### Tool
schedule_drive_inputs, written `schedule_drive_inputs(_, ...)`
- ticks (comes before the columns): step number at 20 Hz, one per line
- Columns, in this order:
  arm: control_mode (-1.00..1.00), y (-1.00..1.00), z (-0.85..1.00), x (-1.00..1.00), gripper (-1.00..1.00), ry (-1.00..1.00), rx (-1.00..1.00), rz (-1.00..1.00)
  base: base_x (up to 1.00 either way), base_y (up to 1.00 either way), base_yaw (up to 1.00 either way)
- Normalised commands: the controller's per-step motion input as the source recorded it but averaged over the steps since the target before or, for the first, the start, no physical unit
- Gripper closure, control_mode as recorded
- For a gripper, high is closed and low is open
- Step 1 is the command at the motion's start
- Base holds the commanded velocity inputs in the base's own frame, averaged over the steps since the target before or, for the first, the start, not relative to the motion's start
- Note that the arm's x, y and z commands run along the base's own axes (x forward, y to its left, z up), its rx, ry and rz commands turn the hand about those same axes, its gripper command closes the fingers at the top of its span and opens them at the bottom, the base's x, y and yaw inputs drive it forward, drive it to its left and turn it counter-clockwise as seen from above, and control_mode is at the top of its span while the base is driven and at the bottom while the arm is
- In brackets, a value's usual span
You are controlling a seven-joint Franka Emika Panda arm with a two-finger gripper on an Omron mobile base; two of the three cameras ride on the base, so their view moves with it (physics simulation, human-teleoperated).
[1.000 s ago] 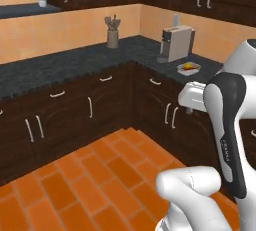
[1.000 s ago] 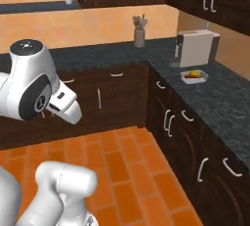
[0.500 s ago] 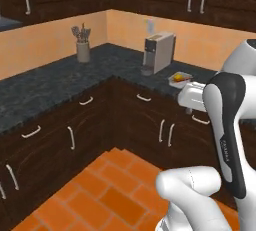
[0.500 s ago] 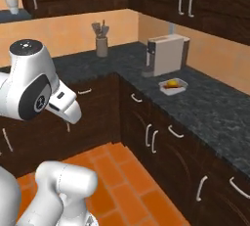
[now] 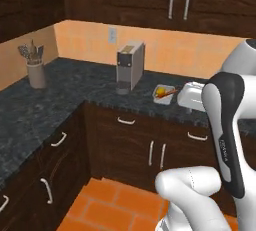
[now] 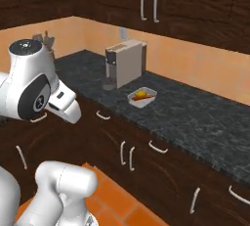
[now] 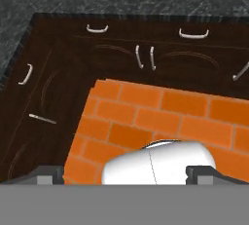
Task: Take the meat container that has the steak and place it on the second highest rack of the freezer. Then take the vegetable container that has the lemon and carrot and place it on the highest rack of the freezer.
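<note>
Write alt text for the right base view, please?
A small white tray holding a yellow lemon and a carrot sits on a dark stone counter beside a grey coffee machine; the robot's white arm fills the left foreground.

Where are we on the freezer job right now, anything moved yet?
Nothing looks done. The vegetable container with the lemon and carrot sits on the dark counter beside the coffee machine. The tool points down at the orange floor, fingers wide apart and holding nothing. Left: find the steak container and rack it, then rack this one.
</note>
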Motion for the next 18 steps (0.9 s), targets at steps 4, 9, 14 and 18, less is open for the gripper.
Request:
schedule_drive_inputs(4, 1.00, 0.00, 0.00, 0.00, -1.00, 0.00, 0.00, 0.00, 0.70, 0.26, -0.56)
schedule_drive_inputs(9, 1.00, 0.00, 0.00, 0.00, -1.00, 0.00, 0.00, 0.00, 0.78, 0.37, -0.49)
schedule_drive_inputs(14, 1.00, 0.00, 0.00, 0.00, -1.00, 0.00, 0.00, 0.00, 0.94, 0.32, -0.23)
schedule_drive_inputs(18, -1.00, 0.00, -0.08, 0.17, -1.00, 0.02, 0.00, -0.06, 0.59, 0.14, -0.17)
